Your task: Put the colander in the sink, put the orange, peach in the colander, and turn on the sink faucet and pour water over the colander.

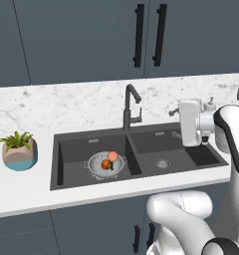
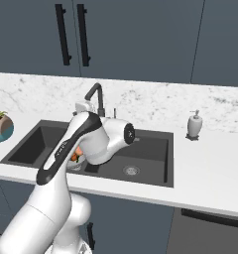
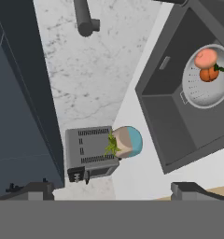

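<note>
The colander [image 1: 97, 168] sits in the left basin of the dark sink [image 1: 71, 148], holding the orange [image 1: 106, 165] and the peach [image 1: 113, 156]. The hand view shows the colander [image 3: 202, 95] at the right, with the peach [image 3: 206, 57] beside the orange [image 3: 208, 74]. The faucet [image 1: 127, 107] stands behind the divider, and no water is in view. My gripper [image 1: 175, 123] hovers open and empty over the right basin, right of the faucet and pointing left. Its fingertips [image 3: 32, 189] stand wide apart. In the right base view my arm hides most of the colander [image 2: 74, 164].
A potted plant [image 1: 19, 152] stands on the counter left of the sink, with a toaster [image 3: 90, 151] beyond it. A white soap dispenser [image 2: 194, 124] stands to the right of the sink. Dark cabinets with black handles [image 1: 139, 35] hang above the marble backsplash.
</note>
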Motion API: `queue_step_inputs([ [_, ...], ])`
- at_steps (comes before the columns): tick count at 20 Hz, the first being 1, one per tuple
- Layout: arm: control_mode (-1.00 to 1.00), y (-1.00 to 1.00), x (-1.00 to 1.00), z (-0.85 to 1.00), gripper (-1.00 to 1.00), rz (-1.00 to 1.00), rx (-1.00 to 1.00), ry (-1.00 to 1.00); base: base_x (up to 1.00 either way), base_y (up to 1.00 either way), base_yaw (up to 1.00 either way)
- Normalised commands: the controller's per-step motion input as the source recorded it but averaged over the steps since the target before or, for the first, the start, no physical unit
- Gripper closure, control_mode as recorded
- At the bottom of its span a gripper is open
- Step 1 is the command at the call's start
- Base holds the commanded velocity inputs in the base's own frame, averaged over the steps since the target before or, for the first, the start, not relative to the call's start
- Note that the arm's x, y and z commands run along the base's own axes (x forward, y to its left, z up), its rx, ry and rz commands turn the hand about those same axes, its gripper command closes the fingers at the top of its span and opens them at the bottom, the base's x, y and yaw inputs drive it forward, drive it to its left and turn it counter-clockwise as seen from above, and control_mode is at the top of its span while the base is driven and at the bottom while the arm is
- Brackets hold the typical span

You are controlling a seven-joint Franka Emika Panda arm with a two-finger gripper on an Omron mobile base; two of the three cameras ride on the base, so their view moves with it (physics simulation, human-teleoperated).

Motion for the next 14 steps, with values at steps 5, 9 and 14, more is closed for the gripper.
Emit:
queue_step_inputs([
  [5, -1.00, -0.03, 0.32, 0.00, -1.00, 0.00, 0.01, 0.09, 0.00, 0.00, 0.00],
  [9, -1.00, 0.00, 0.28, 0.00, -1.00, 0.00, 0.00, 0.05, 0.00, 0.00, 0.00],
  [14, -1.00, 0.05, 0.26, -0.02, -1.00, 0.00, 0.01, 0.01, 0.00, 0.00, 0.00],
])
